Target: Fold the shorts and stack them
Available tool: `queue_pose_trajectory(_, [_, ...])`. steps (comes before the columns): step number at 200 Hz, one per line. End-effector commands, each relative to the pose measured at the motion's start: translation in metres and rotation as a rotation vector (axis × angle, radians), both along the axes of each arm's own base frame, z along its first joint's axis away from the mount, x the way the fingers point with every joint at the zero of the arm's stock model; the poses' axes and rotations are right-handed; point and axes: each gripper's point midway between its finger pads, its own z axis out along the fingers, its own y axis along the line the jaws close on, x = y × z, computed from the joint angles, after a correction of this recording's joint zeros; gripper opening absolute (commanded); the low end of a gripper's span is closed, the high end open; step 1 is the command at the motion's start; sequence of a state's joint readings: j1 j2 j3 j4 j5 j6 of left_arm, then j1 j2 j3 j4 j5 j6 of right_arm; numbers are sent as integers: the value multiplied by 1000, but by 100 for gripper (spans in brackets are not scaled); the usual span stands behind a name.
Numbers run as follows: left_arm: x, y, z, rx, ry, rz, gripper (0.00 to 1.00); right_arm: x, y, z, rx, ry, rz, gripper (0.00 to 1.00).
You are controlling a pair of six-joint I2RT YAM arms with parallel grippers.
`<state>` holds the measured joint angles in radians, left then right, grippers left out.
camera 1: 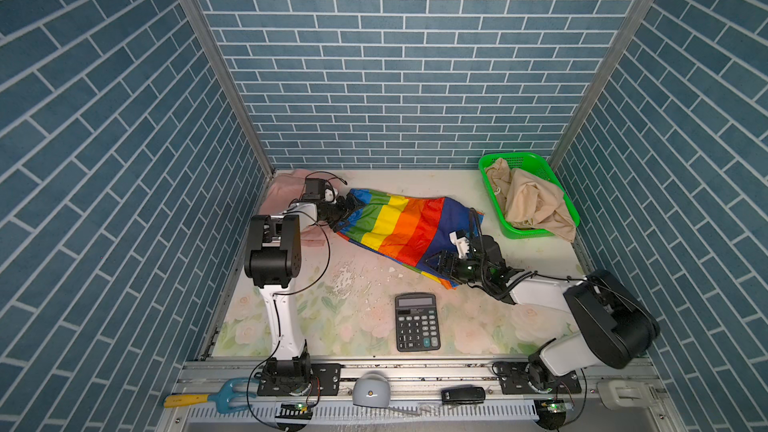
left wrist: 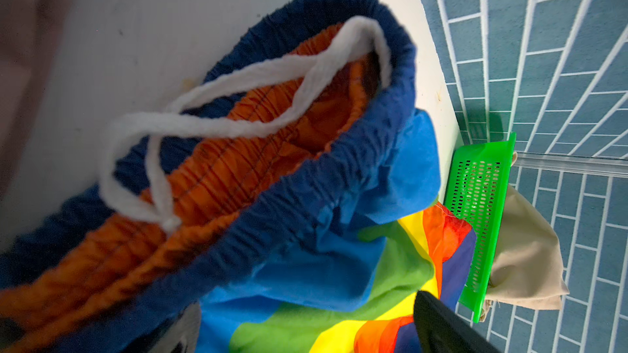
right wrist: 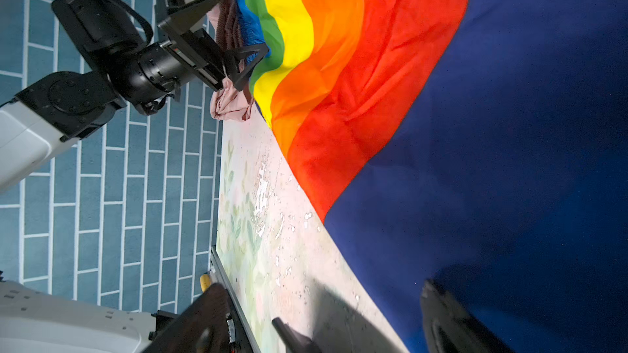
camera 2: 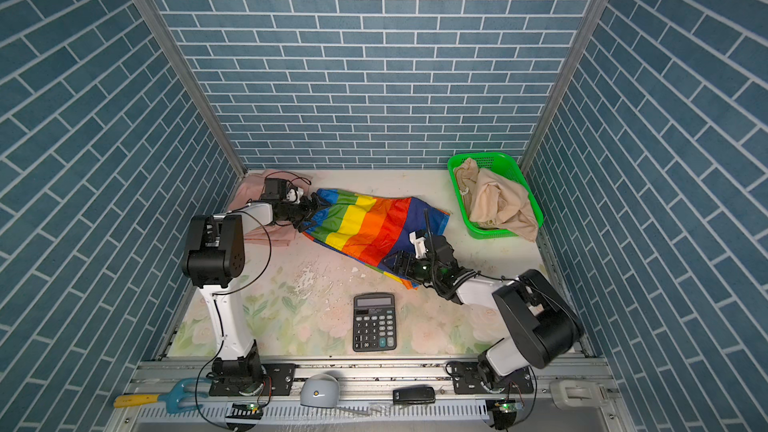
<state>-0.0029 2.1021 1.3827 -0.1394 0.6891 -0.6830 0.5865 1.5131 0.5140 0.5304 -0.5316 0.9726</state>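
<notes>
The rainbow-striped shorts (camera 1: 399, 222) (camera 2: 365, 222) lie stretched across the middle of the table. My left gripper (camera 1: 346, 214) (left wrist: 306, 329) stands open astride their gathered dark-blue waist (left wrist: 306, 178), where a white drawstring (left wrist: 217, 123) shows. My right gripper (camera 1: 441, 265) (right wrist: 321, 303) is open at the navy leg end (right wrist: 509, 164), with the cloth beside one finger and nothing pinched. The pale pink shorts (camera 1: 282, 191) (right wrist: 231, 103) lie at the back left, partly under my left arm. The beige shorts (camera 1: 534, 201) (left wrist: 523, 259) are heaped in the basket and spill over its rim.
The green mesh basket (camera 1: 523, 157) (left wrist: 479, 198) sits in the back right corner. A black calculator (camera 1: 417, 322) lies near the front middle. On the front rail are a blue-and-yellow fork tool (camera 1: 216, 396), a grey dome (camera 1: 371, 388) and a black device (camera 1: 462, 394). Brick-patterned walls close three sides.
</notes>
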Motion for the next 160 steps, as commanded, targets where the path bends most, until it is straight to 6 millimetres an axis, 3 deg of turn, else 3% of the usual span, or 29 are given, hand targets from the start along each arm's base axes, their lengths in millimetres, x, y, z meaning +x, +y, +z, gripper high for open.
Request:
queue_pose_trajectory(1, [-24, 26, -53, 99, 155, 64, 99, 3, 9, -2, 94, 25, -18, 90])
queue_pose_trajectory(58, [-26, 32, -59, 99, 172, 87, 100, -39, -27, -61, -133, 153, 14, 92])
queue_pose_trajectory(85, [-31, 39, -61, 117, 188, 105, 100, -57, -53, -83, -228, 231, 4, 93])
queue_pose_trajectory(111, [-39, 33, -60, 85, 186, 116, 99, -65, -81, -102, -280, 312, -43, 93])
queue_pose_trajectory(133, [-48, 25, -55, 61, 181, 110, 100, -52, -94, -97, -265, 310, -78, 94])
queue_pose_trajectory(160, [-56, 16, -40, 45, 162, 87, 100, -31, -98, -58, -251, 195, -81, 95])
